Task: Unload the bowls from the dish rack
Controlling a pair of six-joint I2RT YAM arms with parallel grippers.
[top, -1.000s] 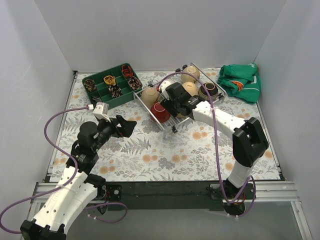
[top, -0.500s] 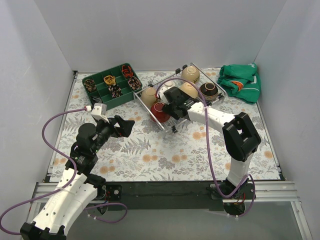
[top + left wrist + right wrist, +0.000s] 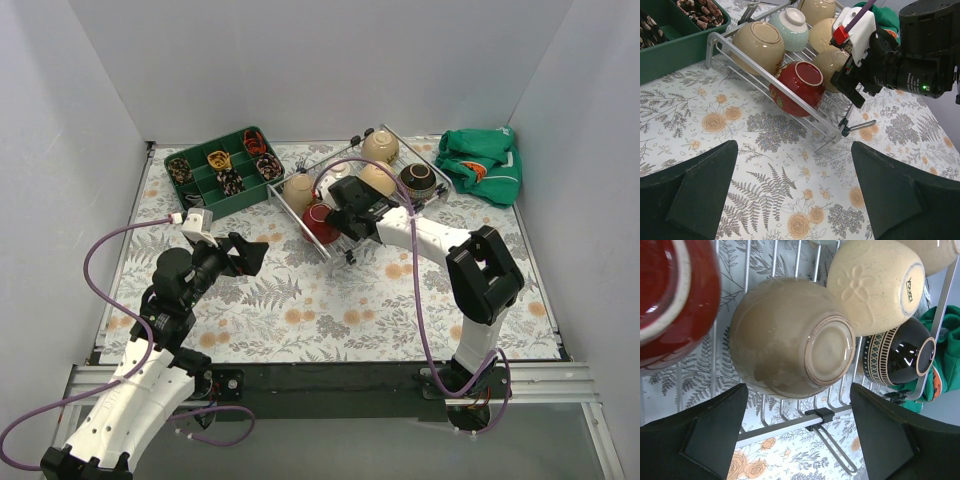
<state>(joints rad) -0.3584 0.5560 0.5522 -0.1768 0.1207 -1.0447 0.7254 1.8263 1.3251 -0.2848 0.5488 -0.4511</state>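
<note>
Right wrist view: right gripper [image 3: 797, 390] released; tan bowl [image 3: 790, 340] at 12 o'clock in dish rack [image 3: 790, 422], red bowl [image 3: 670, 300] at 10. Advance, straddle bowl centrally, clench gently, lift clear of bars.

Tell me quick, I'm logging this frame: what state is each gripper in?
Left gripper: open, holding nothing.
Right gripper: open, just short of a tan bowl in the dish rack, not yet closed on it.
</note>
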